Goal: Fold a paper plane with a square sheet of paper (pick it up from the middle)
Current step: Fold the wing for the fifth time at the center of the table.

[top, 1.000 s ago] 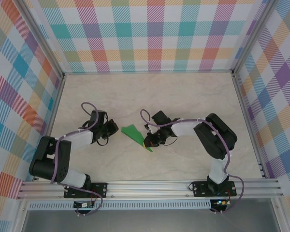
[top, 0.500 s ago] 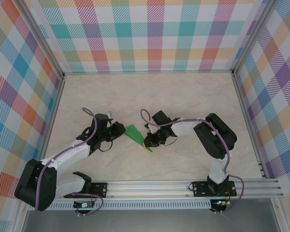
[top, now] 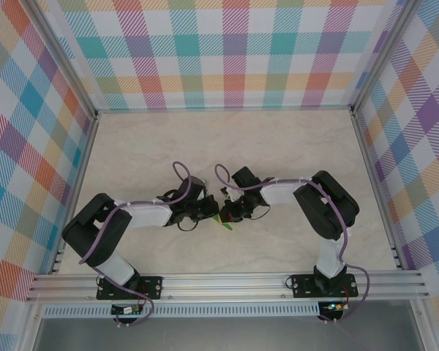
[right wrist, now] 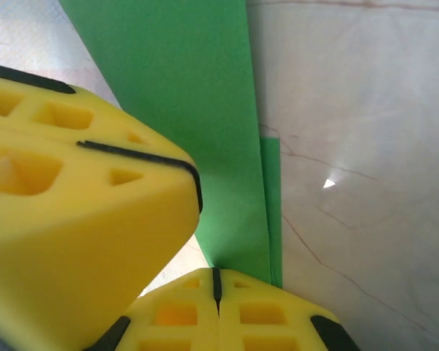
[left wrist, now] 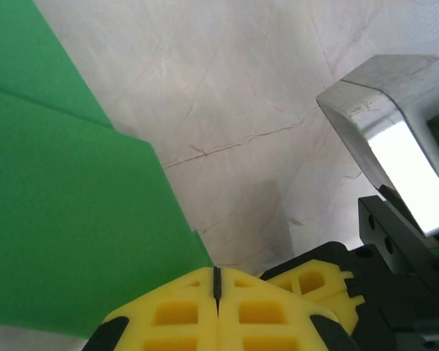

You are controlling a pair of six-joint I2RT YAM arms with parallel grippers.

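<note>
a: fig. 1, the setting?
b: a pale marbled table point(top: 293, 146) inside a booth, seen from above. nearest the viewer, an aluminium rail point(top: 227, 281) carries both arm bases.
a: the arms?
b: the left arm point(top: 139, 214) lies low and reaches rightward. the right arm point(top: 325, 205) bends back leftward. they meet near the table's middle.
a: the hands?
b: the left gripper point(top: 211, 213) and right gripper point(top: 225, 216) sit tip to tip, almost touching. in the left wrist view its yellow fingers point(left wrist: 175, 314) press flat together, a thin dark seam between them. in the right wrist view the pads point(right wrist: 263, 318) likewise meet with no gap, and the left gripper's yellow finger block point(right wrist: 80, 219) crowds in from the left.
a: and the paper plane?
b: the paper plane point(top: 223, 222), bright green, lies on the table under and between the two tips; from above a small sliver peeks out. in the left wrist view the paper plane point(left wrist: 66, 219) spreads leftward in layers, one corner ending at the closed tips. in the right wrist view it point(right wrist: 190, 95) runs away from the tips as a long strip. whether either hand pinches it or merely presses on it cannot be told.
a: beyond?
b: more marbled surface, then plaid walls point(top: 227, 51).
</note>
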